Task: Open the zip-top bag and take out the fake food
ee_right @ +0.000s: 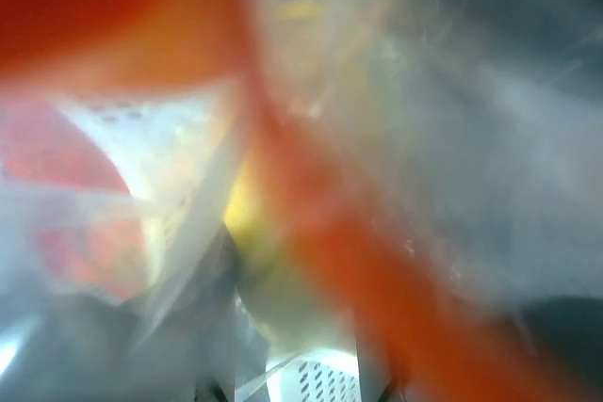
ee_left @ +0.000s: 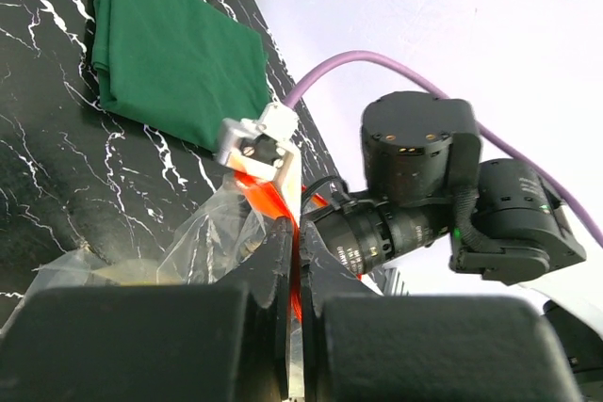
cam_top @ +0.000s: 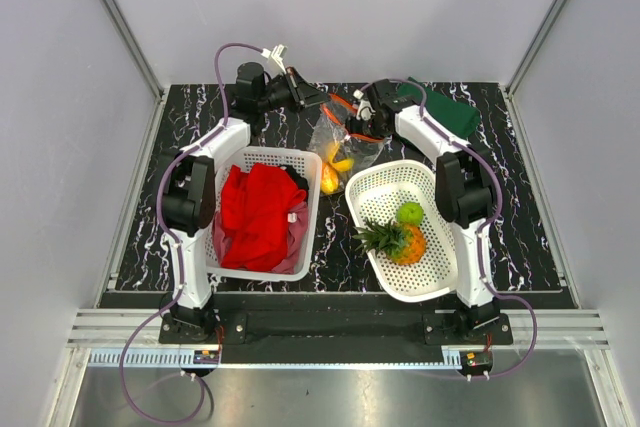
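Note:
The clear zip-top bag (cam_top: 352, 147) hangs between both grippers at the back middle of the table. A yellow piece (cam_top: 343, 164) and an orange piece (cam_top: 328, 180) lie inside it. My left gripper (cam_top: 318, 97) is shut on the red-orange zip strip (ee_left: 266, 190), which shows between its black jaws (ee_left: 297, 237). My right gripper (cam_top: 360, 129) holds the yellow piece inside the bag. The right wrist view is blurred, filled by the orange strip (ee_right: 358, 270) and a yellow shape (ee_right: 250, 223). The green fruit (cam_top: 410, 212) and the pineapple (cam_top: 402, 242) lie in the right basket (cam_top: 385, 182).
The left white basket (cam_top: 305, 217) holds a red cloth (cam_top: 258, 212). A folded green cloth (cam_top: 450, 112) lies at the back right and also shows in the left wrist view (ee_left: 179, 54). The enclosure's walls stand close on three sides.

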Available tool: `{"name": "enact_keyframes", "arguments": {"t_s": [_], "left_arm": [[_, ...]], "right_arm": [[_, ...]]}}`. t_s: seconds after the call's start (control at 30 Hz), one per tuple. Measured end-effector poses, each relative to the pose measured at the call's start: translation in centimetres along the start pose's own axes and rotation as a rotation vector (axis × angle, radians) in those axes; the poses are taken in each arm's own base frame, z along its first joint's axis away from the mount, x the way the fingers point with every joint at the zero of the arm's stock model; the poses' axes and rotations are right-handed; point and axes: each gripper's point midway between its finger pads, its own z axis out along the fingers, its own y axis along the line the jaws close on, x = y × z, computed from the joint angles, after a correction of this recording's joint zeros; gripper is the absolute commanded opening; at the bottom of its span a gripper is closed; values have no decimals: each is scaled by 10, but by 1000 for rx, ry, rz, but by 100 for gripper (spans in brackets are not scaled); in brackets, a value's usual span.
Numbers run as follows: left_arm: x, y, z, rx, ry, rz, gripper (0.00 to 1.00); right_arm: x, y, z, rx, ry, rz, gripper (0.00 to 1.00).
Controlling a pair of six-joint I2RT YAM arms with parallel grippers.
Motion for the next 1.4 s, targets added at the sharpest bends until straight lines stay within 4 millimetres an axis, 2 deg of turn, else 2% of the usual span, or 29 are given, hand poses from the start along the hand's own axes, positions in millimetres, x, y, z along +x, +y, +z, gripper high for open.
{"name": "enact_keyframes", "arguments": {"t_s": [0.23, 0.43, 0.53, 0.7, 0.83, 0.93, 1.03, 1.13, 1.3, 1.4], "left_arm": [[13, 3, -1, 19, 34, 13, 0], [34, 8, 1, 4, 81, 36, 0], [46, 1, 5, -8, 110, 70, 0], [56, -17, 8, -8, 107, 114, 0], [54, -18, 9, -43, 81, 134, 0], [53, -8, 8, -91, 70, 137, 0], [57, 3, 6, -141, 83, 143, 0], [56, 11, 3, -177, 88, 153, 0], [42, 11, -1, -190, 69, 173, 0], [34, 11, -3, -190, 55, 176, 0]], "right_arm": [[-11, 5, -23, 55, -56, -1, 0], [-41, 18, -49, 82, -146, -2, 0], [-56, 23, -59, 104, -208, 31, 0], [-68, 23, -67, 142, -265, 124, 0], [-70, 26, -64, 124, -277, 199, 0], [-59, 27, -62, 105, -257, 239, 0], [-46, 29, -70, 106, -237, 237, 0], [-38, 38, -88, 95, -239, 205, 0], [-20, 64, -120, 15, -234, 139, 0], [0, 68, -132, -3, -221, 105, 0]]}}
